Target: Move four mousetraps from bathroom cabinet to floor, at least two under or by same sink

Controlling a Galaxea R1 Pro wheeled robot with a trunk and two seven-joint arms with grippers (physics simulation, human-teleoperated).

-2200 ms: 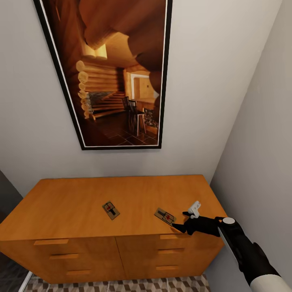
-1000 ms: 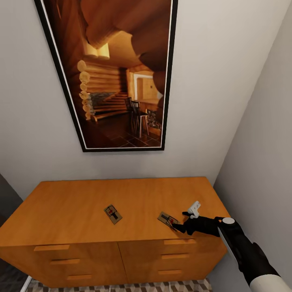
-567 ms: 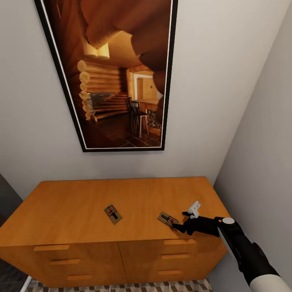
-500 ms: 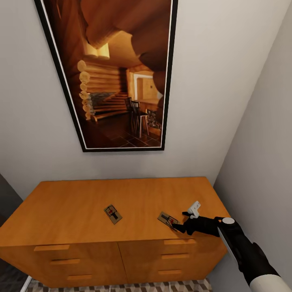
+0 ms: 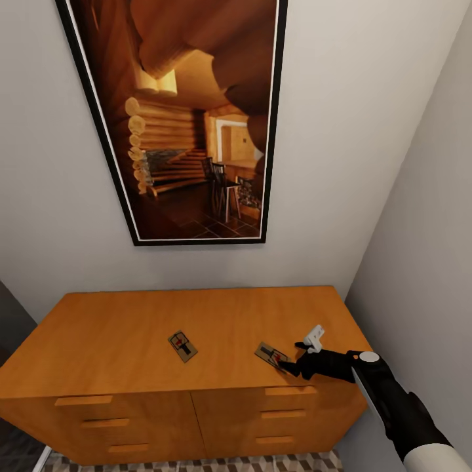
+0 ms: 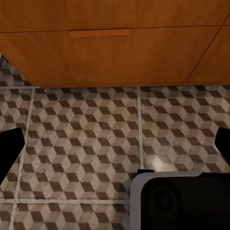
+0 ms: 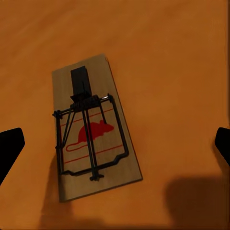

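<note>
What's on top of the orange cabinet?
Two mousetraps lie flat on the cabinet: one near the middle, one by the right gripper. Whatever is inside the drawers is hidden.

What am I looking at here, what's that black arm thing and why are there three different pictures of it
These are simulator renders from a wheeled robot with two arms. The head view looks down from the robot's head at an orange-brown cabinet against a wall with a framed picture. The black arm at the lower right is the robot's right arm, ending in the right gripper. Two mousetraps lie flat on the cabinet top: one near the middle and one by the gripper. The right wrist view comes from a camera near that gripper, looking down at the nearer trap; the fingertips sit wide apart at the edges, so it is open and holds nothing. The left wrist view looks at the cube-patterned bathroom floor below the drawers, with the left gripper open too.
</note>
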